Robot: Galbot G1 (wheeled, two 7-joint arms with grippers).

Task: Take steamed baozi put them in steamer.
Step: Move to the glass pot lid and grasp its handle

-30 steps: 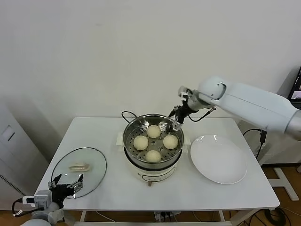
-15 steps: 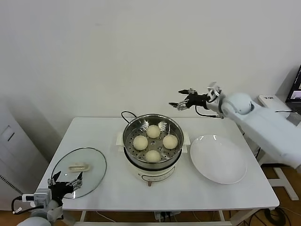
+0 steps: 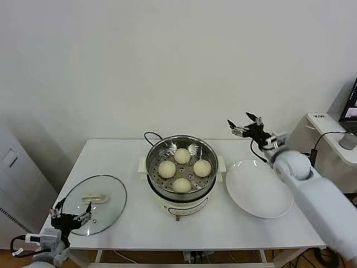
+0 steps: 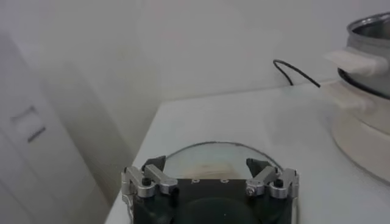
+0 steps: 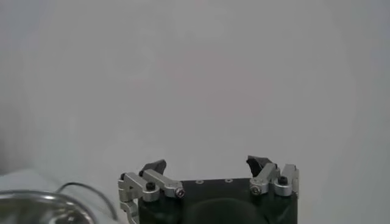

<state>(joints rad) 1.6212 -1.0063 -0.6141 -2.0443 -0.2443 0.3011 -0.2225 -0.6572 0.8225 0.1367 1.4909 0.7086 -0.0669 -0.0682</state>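
Observation:
Several pale cream baozi lie on the perforated tray inside the shiny steel steamer at the table's middle. The steamer's rim shows in a corner of the right wrist view, its wall at the edge of the left wrist view. My right gripper hangs in the air to the right of the steamer, above the plate's far edge, open and empty; its jaws face the bare wall. My left gripper is low at the table's front left corner, open and empty, over the lid's near rim.
A round glass lid with a cream handle lies on the table's left side. A flat white plate sits right of the steamer. A black cord runs behind the steamer. A grey cabinet stands left of the table.
My right arm has swung away from the steamer's far right rim, rightward and back, ending above the plate's far side. My left gripper has stayed nearly in place at the front left corner.

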